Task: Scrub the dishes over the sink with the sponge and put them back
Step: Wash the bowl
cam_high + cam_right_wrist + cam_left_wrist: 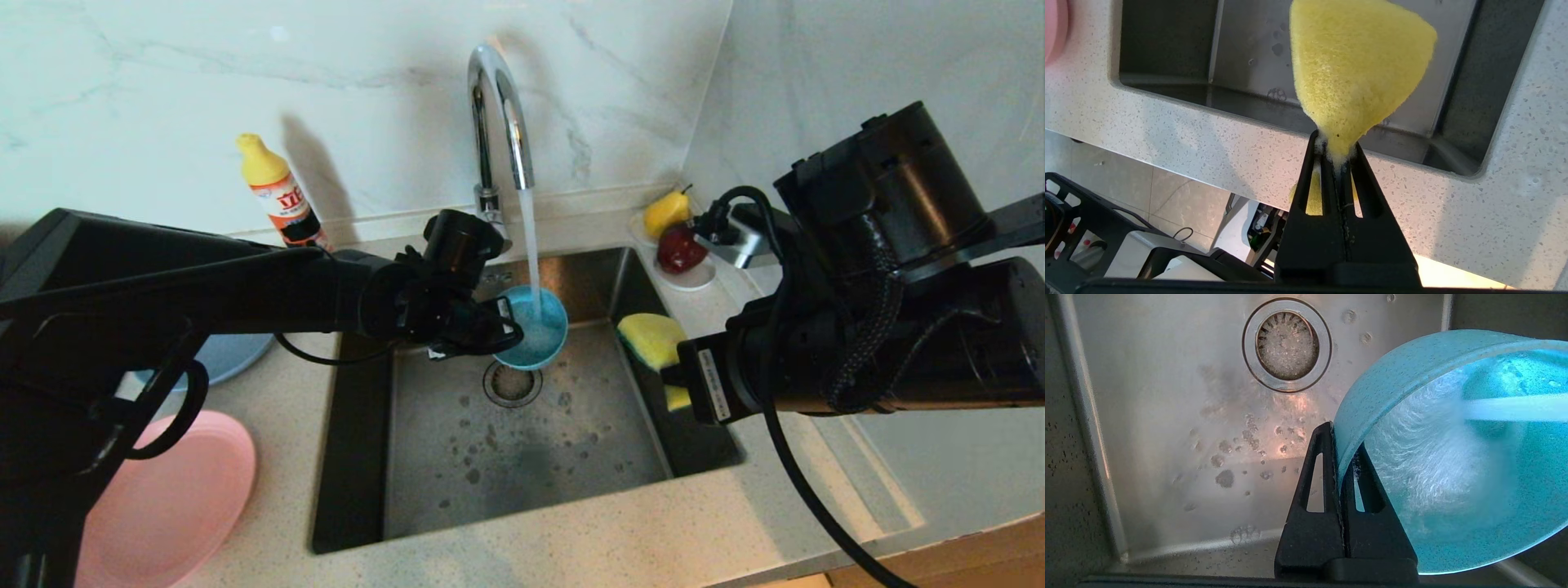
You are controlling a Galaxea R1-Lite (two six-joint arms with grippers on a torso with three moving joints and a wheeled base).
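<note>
My left gripper is shut on the rim of the teal bowl, holding it tilted under the running tap above the sink. Water streams into the bowl, just behind the drain. My right gripper is shut on the yellow sponge, pinched into a fan shape over the sink's right edge. The pink plate lies on the counter at the front left. Behind it, part of the blue plate shows under my left arm.
A detergent bottle stands at the back left by the wall. A white saucer with a yellow pear and a red fruit sits at the back right corner. Foam spots dot the sink floor. The counter rims the sink.
</note>
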